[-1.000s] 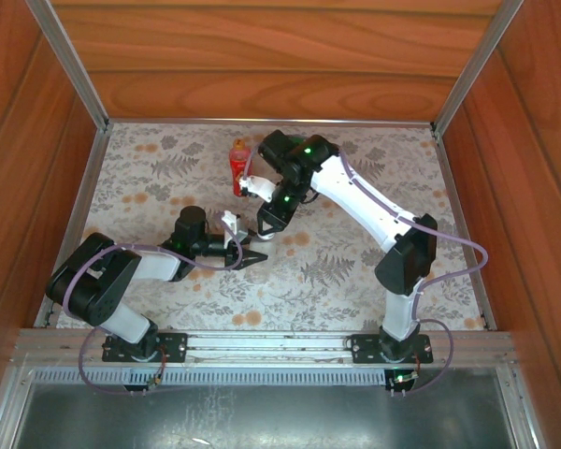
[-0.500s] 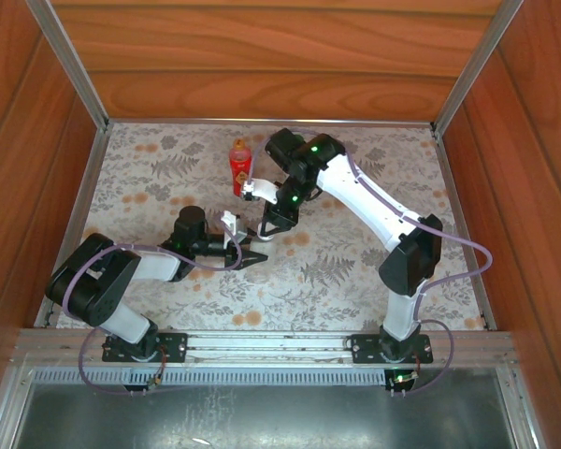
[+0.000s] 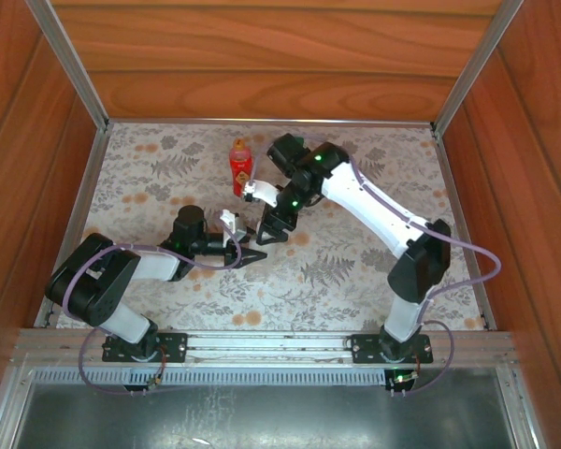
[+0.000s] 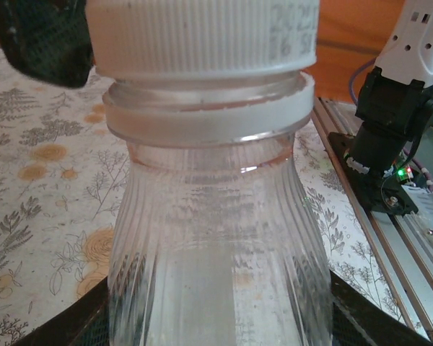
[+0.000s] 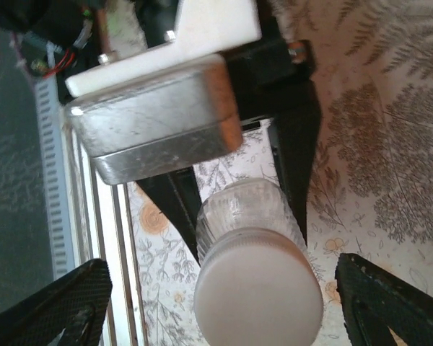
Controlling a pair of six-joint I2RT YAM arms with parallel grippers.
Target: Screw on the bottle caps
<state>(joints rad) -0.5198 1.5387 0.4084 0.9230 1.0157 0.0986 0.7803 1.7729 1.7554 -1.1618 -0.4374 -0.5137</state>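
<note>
Clear ribbed bottle [image 4: 216, 245] noted upright near the middle of the patterned cloth [image 3: 355, 271], clamped below its neck by the left gripper [image 3: 249, 254]. White cap [image 5: 258, 292] seen seated on the neck, above the collar ring. Right gripper [image 3: 269, 230] held over the cap, pads [image 5: 65, 306] spread wide at 3 and 9 o'clock of it, neither touching. Red bottle [image 3: 237, 168] recorded standing at 11 o'clock from the clamped bottle, apart from both grippers, orange-red cap [image 3: 238, 144] on top.
</note>
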